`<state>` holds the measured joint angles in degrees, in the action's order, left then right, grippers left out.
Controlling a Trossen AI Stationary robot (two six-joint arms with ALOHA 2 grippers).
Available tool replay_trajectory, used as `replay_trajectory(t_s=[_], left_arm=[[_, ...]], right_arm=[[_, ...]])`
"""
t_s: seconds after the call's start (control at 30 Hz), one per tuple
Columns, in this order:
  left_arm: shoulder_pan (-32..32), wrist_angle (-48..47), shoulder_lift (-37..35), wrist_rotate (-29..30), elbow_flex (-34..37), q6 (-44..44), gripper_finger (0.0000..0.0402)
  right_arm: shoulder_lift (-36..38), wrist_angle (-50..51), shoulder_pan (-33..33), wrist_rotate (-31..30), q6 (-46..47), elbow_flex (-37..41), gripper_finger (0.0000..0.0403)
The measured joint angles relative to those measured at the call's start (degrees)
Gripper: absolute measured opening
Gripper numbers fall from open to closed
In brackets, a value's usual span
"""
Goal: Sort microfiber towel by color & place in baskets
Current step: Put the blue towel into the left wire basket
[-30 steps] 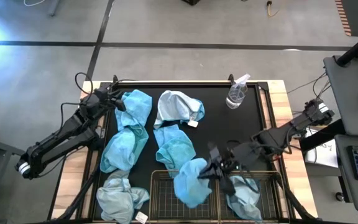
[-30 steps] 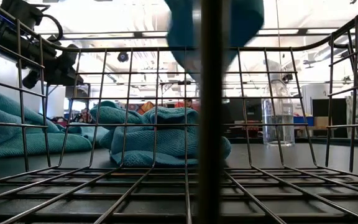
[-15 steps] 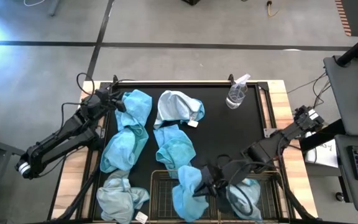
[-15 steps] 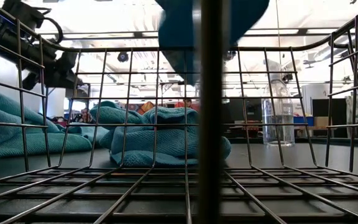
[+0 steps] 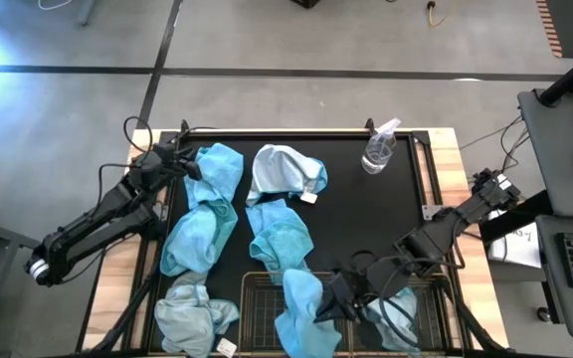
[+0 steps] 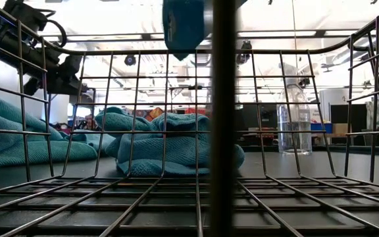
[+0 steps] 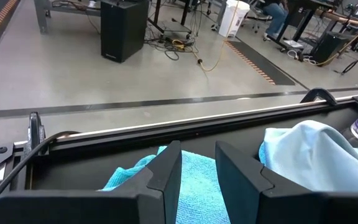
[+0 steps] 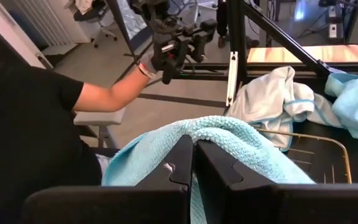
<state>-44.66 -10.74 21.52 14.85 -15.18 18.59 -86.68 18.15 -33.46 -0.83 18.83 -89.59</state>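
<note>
My right gripper [image 5: 338, 298] is shut on a turquoise microfiber towel [image 5: 301, 316] above the left basket [image 5: 255, 298] at the table's near edge. The towel's lower end [image 6: 184, 26] hangs above the basket's rim. The right basket [image 5: 438, 290] holds a pale grey-blue towel [image 5: 394, 313]. More turquoise towels [image 5: 199, 237] [image 5: 279, 237] and pale ones [image 5: 285, 169] [image 5: 192, 316] lie on the black table. My left gripper [image 5: 189, 161] [image 7: 197, 171] stands open over a turquoise towel [image 5: 219, 167] at the far left, nothing between its fingers. My right gripper pinches a bunched fold of the turquoise towel [image 8: 219, 132] between its two shut fingers [image 8: 182, 158]. The fingers come nearly level from the table's right side. The cloth arches over the fingertips and hangs slack below them, clear of the basket.
A clear spray bottle [image 5: 378, 149] stands at the far right of the table. A person's arm [image 8: 107, 93] in a black sleeve shows beyond the table's near-left side. Bare black surface lies between the bottle and the right basket.
My right gripper has carried the turquoise towel toward the table's near edge and a little up, staying shut. The towel now hangs over the left basket, its lower end higher above the rim than before.
</note>
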Motion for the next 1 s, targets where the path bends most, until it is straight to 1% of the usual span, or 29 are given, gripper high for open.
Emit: replay_trajectory(t_s=[0.3,0.43,0.53,0.8,1.0], left_arm=[[0.0,0.0,0.0,0.0,0.0,0.0,0.0084],[0.0,0.0,0.0,0.0,0.0,0.3,0.0084],[0.0,0.0,0.0,0.0,0.0,0.4,0.0084],[0.0,0.0,0.0,-0.7,0.0,1.6,0.0084],[0.0,0.0,0.0,-0.9,0.0,2.0,0.0084]], right_arm=[[0.0,2.0,0.1,-1.0,0.2,0.0,0.0009],[-0.1,4.2,0.4,-6.5,0.7,0.1,0.0009],[-0.1,6.0,0.4,-8.8,0.7,0.1,0.0009],[-0.1,8.8,0.4,-8.8,4.6,0.1,0.0009],[-0.1,5.4,0.3,-8.4,2.2,-0.8,0.0009]])
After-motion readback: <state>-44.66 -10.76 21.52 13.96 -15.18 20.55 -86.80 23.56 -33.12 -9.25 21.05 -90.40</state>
